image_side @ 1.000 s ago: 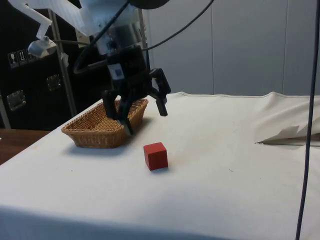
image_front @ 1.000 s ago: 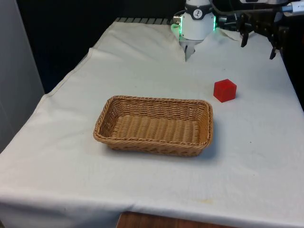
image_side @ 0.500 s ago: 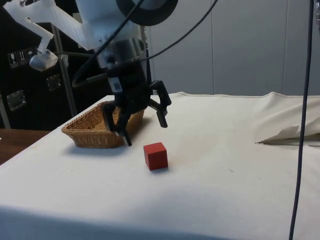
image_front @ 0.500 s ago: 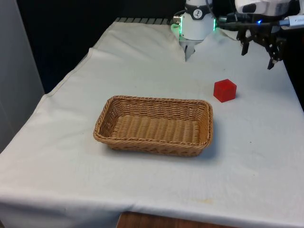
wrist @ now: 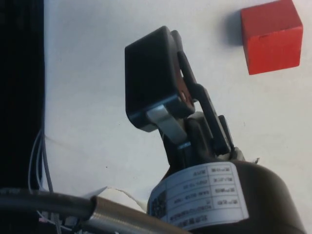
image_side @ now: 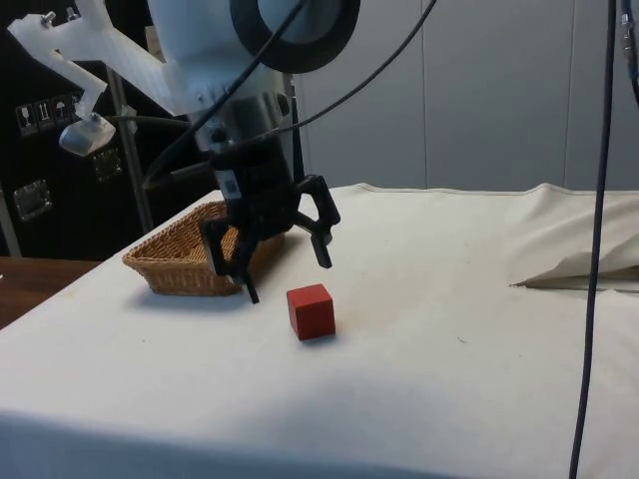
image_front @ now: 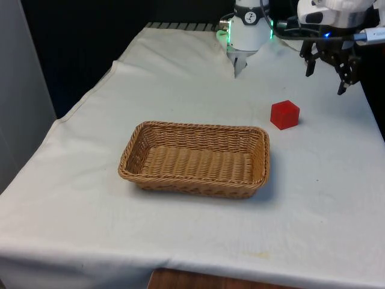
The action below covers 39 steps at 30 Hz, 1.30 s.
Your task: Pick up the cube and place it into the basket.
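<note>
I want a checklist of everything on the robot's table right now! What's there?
Surface: white cloth, a few wrinkles.
Job's things: red cube on the cloth, apart from the wicker basket; basket holds nothing.
Clutter: nothing seen.
Grippers: black gripper above the cloth near the cube, jaws open, holding nothing.
Cables: black cables hang by the arm.
Surroundings: dark cabinets in the side view.

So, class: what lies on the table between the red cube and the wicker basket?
Nothing but bare white cloth. In the front view, the red cube sits apart from the wicker basket, with an open stretch between them.
</note>
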### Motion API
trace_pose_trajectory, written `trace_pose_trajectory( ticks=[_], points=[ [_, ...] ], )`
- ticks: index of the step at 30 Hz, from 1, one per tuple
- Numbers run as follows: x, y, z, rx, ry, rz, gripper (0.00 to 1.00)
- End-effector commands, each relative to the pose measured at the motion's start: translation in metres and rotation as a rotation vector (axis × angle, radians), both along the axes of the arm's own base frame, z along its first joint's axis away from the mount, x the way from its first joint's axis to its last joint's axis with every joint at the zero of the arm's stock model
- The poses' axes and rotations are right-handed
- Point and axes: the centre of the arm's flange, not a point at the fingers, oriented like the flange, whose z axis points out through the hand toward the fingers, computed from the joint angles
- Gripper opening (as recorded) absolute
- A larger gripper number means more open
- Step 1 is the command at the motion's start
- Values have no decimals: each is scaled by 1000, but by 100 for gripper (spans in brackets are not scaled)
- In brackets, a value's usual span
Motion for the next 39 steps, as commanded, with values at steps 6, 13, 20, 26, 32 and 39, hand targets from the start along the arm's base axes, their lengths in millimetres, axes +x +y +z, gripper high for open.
trace_pose_trajectory(
  ticks=[6,13,20,26,32,39],
  points=[
    [0,-3,-3,-1,0,-8,100],
    [2,-11,-9,-4,-2,-26,100],
    [5,-20,-20,-9,-1,-52,100],
    [7,-24,-27,-13,5,-64,100],
    [8,-27,-36,-25,-6,-97,100],
    [8,-30,-43,-31,-7,-115,100]
  ],
)
